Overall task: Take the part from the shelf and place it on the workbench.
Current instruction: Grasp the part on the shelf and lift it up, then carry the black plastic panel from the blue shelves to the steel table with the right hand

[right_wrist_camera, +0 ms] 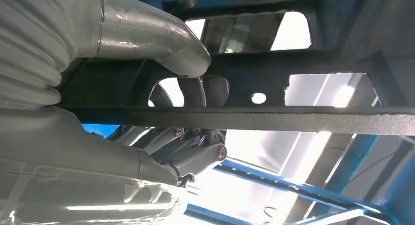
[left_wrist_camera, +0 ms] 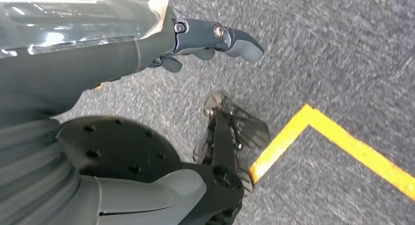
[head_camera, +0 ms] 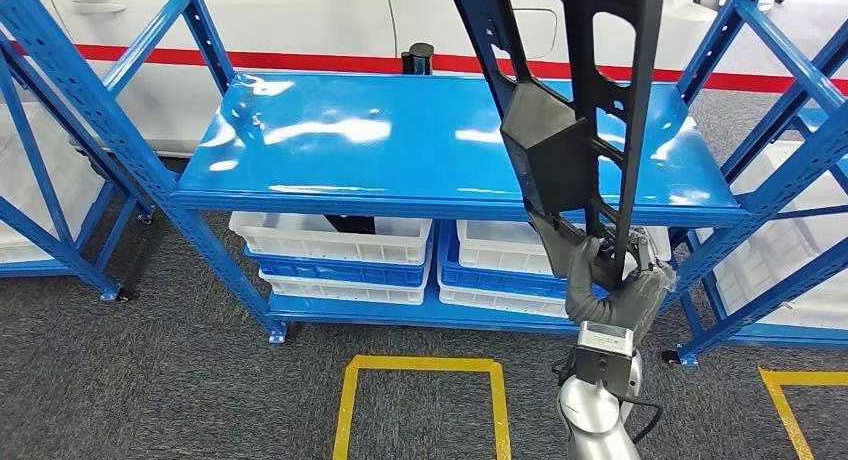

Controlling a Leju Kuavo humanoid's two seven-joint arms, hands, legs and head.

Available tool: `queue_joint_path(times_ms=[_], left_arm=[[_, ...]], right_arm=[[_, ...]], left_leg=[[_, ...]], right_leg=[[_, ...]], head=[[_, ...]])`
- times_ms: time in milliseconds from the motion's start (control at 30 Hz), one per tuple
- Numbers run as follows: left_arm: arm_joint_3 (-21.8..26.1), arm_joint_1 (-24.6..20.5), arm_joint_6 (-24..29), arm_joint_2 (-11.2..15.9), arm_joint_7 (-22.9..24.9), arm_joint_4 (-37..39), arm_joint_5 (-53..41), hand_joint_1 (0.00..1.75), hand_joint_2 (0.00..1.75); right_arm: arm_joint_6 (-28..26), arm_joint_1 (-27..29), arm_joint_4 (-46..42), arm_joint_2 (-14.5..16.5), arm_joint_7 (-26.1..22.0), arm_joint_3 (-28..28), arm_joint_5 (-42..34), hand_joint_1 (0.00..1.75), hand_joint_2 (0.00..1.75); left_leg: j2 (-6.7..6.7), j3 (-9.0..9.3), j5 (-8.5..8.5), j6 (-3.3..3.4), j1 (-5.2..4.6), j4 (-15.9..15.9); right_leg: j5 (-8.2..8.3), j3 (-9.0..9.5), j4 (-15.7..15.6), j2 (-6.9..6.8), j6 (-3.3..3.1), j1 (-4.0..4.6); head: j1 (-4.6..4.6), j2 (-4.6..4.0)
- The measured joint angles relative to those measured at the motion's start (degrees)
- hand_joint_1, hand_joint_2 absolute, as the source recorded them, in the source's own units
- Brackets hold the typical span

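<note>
Part lifted clear of the blue shelf, worktop not yet in sight.

My right hand (head_camera: 622,280) grips the lower end of the single long black frame part (head_camera: 575,110), holding it upright in front of the blue shelf (head_camera: 300,195) on the right side; I judge pickup done, with carrying and placing left. My left hand (left_wrist_camera: 215,39) hangs over the grey carpet, fingers apart, holding nothing. Four white crates (head_camera: 330,238) sit under the shelf, in two stacks, each with a blue crate between two white ones.
</note>
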Motion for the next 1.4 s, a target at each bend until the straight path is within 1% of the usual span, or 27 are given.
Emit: queue_joint_path(times_ms=[33, 100, 133, 167, 200, 267, 333, 367, 467, 533, 600, 633, 667, 700, 733, 800, 867, 967, 1000, 1067, 1133, 1167, 1200, 1233, 1300, 1333, 1400], left_arm=[[0.0, 0.0, 0.0, 0.0, 0.0, 0.0, -0.1, 0.00, 1.75], [0.0, 0.0, -0.2, -0.1, 0.0, 0.0, -0.2, 0.00, 1.75], [0.0, 0.0, -0.2, -0.1, 0.0, 0.0, -0.2, 0.00, 1.75], [0.0, 0.1, -0.3, -0.1, 0.0, 0.0, -0.2, 0.00, 1.75], [0.0, 0.1, -0.3, -0.1, 0.0, 0.0, -0.2, 0.00, 1.75], [0.0, 0.1, -0.6, -0.1, 0.0, 0.0, -0.3, 0.00, 1.75], [0.0, 0.1, -1.8, 0.0, -0.2, 0.0, -0.2, 0.00, 1.75], [0.0, 0.1, -2.6, 0.1, -0.3, 0.0, -0.2, 0.00, 1.75], [0.1, 0.2, -4.2, 0.5, -0.9, 0.1, 0.1, 0.00, 1.75], [0.4, 0.3, -4.3, 0.6, -1.1, 0.2, 0.2, 0.00, 1.75], [0.8, 0.3, -4.2, 0.6, -1.3, 0.2, 0.2, 0.00, 1.75], [1.0, 0.3, -4.1, 0.7, -1.4, 0.2, 0.2, 0.00, 1.75], [1.1, 0.3, -4.0, 0.7, -1.4, 0.2, 0.2, 0.00, 1.75], [1.1, 0.3, -3.9, 0.6, -1.4, 0.2, 0.2, 0.00, 1.75], [1.1, 0.3, -3.8, 0.6, -1.5, 0.2, 0.2, 0.00, 1.75], [1.2, 0.1, -3.4, 0.5, -1.6, 0.2, 0.2, 0.00, 1.75], [1.3, -0.1, -2.8, 0.2, -1.7, 0.2, 0.2, 0.00, 1.75], [1.5, -0.5, -1.7, -0.5, -2.3, 0.1, 0.2, 0.00, 1.75], [1.6, -0.7, -1.4, -0.7, -2.3, 0.0, 0.2, 0.00, 1.75], [1.7, -1.3, -1.1, -0.9, -2.1, -0.2, 0.2, 0.00, 1.75], [1.8, -1.6, -1.1, -1.1, -1.8, -0.4, 0.2, 0.00, 1.75], [1.8, -1.7, -1.2, -1.2, -1.7, -0.5, 0.2, 0.00, 1.75], [1.8, -1.7, -1.4, -1.2, -1.6, -0.6, 0.2, 0.00, 1.75], [1.9, -1.7, -1.6, -1.2, -1.5, -0.6, 0.2, 0.00, 1.75], [1.9, -1.7, -2.6, -1.2, -1.4, -0.8, 0.2, 0.00, 1.75], [1.9, -1.7, -3.3, -1.1, -1.4, -0.8, 0.2, 0.00, 1.75], [1.9, -1.7, -4.6, -0.9, -1.5, -0.9, -0.1, 0.00, 1.75]], right_arm=[[0.0, 0.0, 0.0, 0.0, 0.0, 0.0, 0.0, 1.75, 1.75], [0.0, -0.1, 0.1, -0.2, 0.0, 0.0, 0.0, 1.75, 1.75], [0.0, -0.1, 0.2, -0.2, 0.0, 0.0, -0.1, 1.75, 1.75], [0.0, -0.1, 0.3, -0.3, 0.0, 0.0, -0.1, 1.75, 1.75], [0.0, -0.1, 0.4, -0.4, 0.0, 0.0, -0.1, 1.75, 1.75], [0.0, -0.1, 0.4, -0.4, 0.0, 0.0, -0.2, 1.75, 1.75], [0.0, -0.1, 0.4, -0.4, 0.0, 0.0, -0.3, 1.75, 1.75], [0.1, -0.1, 0.4, -0.5, 0.0, 0.0, -0.3, 1.75, 1.75], [0.8, -0.1, 0.4, -0.5, 0.0, 0.0, -0.4, 1.75, 1.75], [1.2, -0.1, 0.4, -0.5, 0.0, 0.0, -0.4, 1.75, 1.75], [1.4, -0.1, 0.5, -0.4, 0.0, 0.1, -0.3, 1.75, 1.75], [1.4, 0.0, 0.6, -0.3, 0.0, 0.2, -0.3, 1.75, 1.75], [1.5, 0.0, 0.7, -0.3, 0.0, 0.3, -0.2, 1.75, 1.75], [1.5, 0.0, 0.8, -0.3, 0.0, 0.3, -0.2, 1.75, 1.75], [1.5, 0.0, 0.9, -0.3, 0.0, 0.3, -0.2, 1.75, 1.75], [1.5, 0.0, 1.0, -0.3, 0.0, 0.4, -0.2, 1.75, 1.75], [1.5, -0.1, 1.0, -0.3, -0.2, 0.4, -0.5, 1.75, 1.75], [1.5, -0.4, 1.0, -0.3, -1.5, 0.4, -2.1, 1.75, 1.75], [1.5, -0.6, 1.0, -0.3, -1.9, 0.4, -2.5, 1.75, 1.75], [1.5, -1.1, 1.1, -0.3, -2.3, 0.4, -3.0, 1.75, 1.75], [1.5, -1.4, 1.3, -0.3, -2.3, 0.4, -3.1, 1.75, 1.75], [1.5, -1.4, 1.4, -0.3, -2.3, 0.4, -3.2, 1.75, 1.75], [1.5, -1.4, 1.6, -0.3, -2.4, 0.4, -3.2, 1.75, 1.75], [1.5, -1.5, 1.7, -0.4, -2.4, 0.4, -3.2, 1.75, 1.75], [1.4, -1.7, 1.8, -0.4, -2.5, 0.4, -3.3, 1.75, 1.75], [1.3, -1.8, 1.8, -0.4, -2.6, 0.4, -3.4, 1.75, 1.75], [1.0, -1.9, 1.8, -0.5, -2.8, 0.4, -3.7, 1.75, 1.75]], left_leg=[[0.12, -0.47, 0.56, 0.44, 0.11, -0.2], [0.26, -1.70, 1.48, 0.86, 0.10, -0.2], [0.30, -2.34, 1.93, 0.88, 0.07, -0.1], [0.33, -2.95, 2.36, 0.85, 0.05, -0.1], [0.34, -3.53, 2.76, 0.77, 0.06, 0.0], [0.32, -4.52, 3.33, 0.45, 0.12, 0.4], [0.26, -5.44, 3.76, -0.09, -0.03, 1.2], [0.24, -5.76, 4.02, -0.40, -0.15, 1.5], [0.13, -6.33, 4.32, -1.31, -0.18, 1.9], [0.00, -7.60, 1.15, -1.95, 0.07, 4.9], [-0.05, -9.96, -4.16, -2.57, 0.36, 12.0], [-0.06, -10.96, -5.89, -2.80, 0.46, 15.6], [-0.06, -11.29, -6.47, -2.92, 0.55, 17.9], [-0.06, -10.59, -5.88, -2.95, 0.62, 18.1], [-0.06, -8.64, -4.47, -2.86, 0.69, 15.8], [-0.14, -2.88, -2.04, -2.44, 0.73, 7.5], [-0.25, 0.44, -1.54, -1.93, 0.47, 2.1], [-0.16, 0.03, -0.89, -0.79, 0.08, 1.1], [-0.05, -0.34, -0.37, -0.24, 0.10, 0.9], [0.18, -1.39, 0.78, 0.62, 0.22, 0.7], [0.27, -2.83, 1.80, 0.92, 0.10, 0.8], [0.30, -3.56, 2.29, 0.94, 0.06, 0.8], [0.30, -4.20, 2.73, 0.89, 0.04, 0.9], [0.24, -4.75, 3.12, 0.77, 0.05, 0.9], [0.00, -5.64, 3.78, 0.34, 0.01, 1.1], [-0.16, -5.99, 4.09, 0.05, -0.08, 1.2], [-0.46, -6.46, 4.74, -0.60, -0.26, 1.5]], right_leg=[[-1.74, -1.08, 2.3, 0.03, -0.19, 0.02], [-6.14, -3.74, 9.7, 0.06, -0.65, -0.04], [-7.54, -4.63, 13.1, 0.06, -0.57, -0.07], [-7.98, -4.73, 15.0, 0.06, -0.23, -0.11], [-7.47, -3.76, 14.6, 0.06, 0.30, -0.18], [-5.18, 1.24, 7.7, 0.04, 1.27, -0.35], [-4.21, 6.16, 0.0, 0.12, 1.31, -0.25], [-4.30, 7.16, -1.9, 0.17, 1.07, -0.14], [-3.89, 6.47, -2.2, 0.24, -0.08, -0.36], [-3.02, 5.69, -2.2, 0.14, -1.39, -0.78], [-2.07, 4.61, -2.1, 0.05, -2.18, -0.71], [-1.65, 3.98, -2.0, 0.03, -2.24, -0.64], [-1.27, 3.37, -1.8, 0.01, -2.21, -0.59], [-0.96, 2.82, -1.7, 0.01, -2.10, -0.56], [-0.69, 2.35, -1.5, 0.02, -1.98, -0.55], [-0.27, 1.72, -1.2, 0.05, -1.61, -0.46], [0.22, 1.34, -1.0, 0.04, -0.96, -0.28], [0.93, 0.85, -1.0, -0.03, 0.41, -0.30], [0.41, 0.34, -0.4, -0.01, 0.62, -0.32], [-2.95, -1.85, 4.1, 0.06, 0.33, -0.30], [-7.13, -4.74, 12.1, 0.11, 0.08, -0.31], [-8.15, -5.42, 15.1, 0.11, 0.30, -0.32], [-8.11, -5.02, 16.0, 0.11, 0.72, -0.33], [-7.18, -3.41, 14.4, 0.11, 1.24, -0.36], [-4.93, 2.37, 6.0, 0.44, 1.81, -0.41], [-4.40, 5.13, 1.9, 0.79, 1.67, -0.38], [-4.54, 7.51, -2.4, 1.29, 0.88, -0.19]], head=[[0.07, 0.01], [0.20, 0.01], [0.21, 0.01], [0.21, 0.01], [0.22, 0.01], [0.22, 0.01], [0.19, 0.01], [0.17, 0.01], [0.13, 0.01], [0.07, 0.00], [0.02, 0.01], [0.01, 0.01], [0.01, 0.01], [0.01, 0.01], [-0.01, 0.01], [-0.01, 0.01], [0.05, 0.01], [0.05, 0.02], [0.06, 0.02], [0.17, 0.02], [0.23, 0.01], [0.22, 0.01], [0.22, 0.01], [0.22, 0.01], [0.22, 0.01], [0.16, 0.01], [0.10, 0.02]])
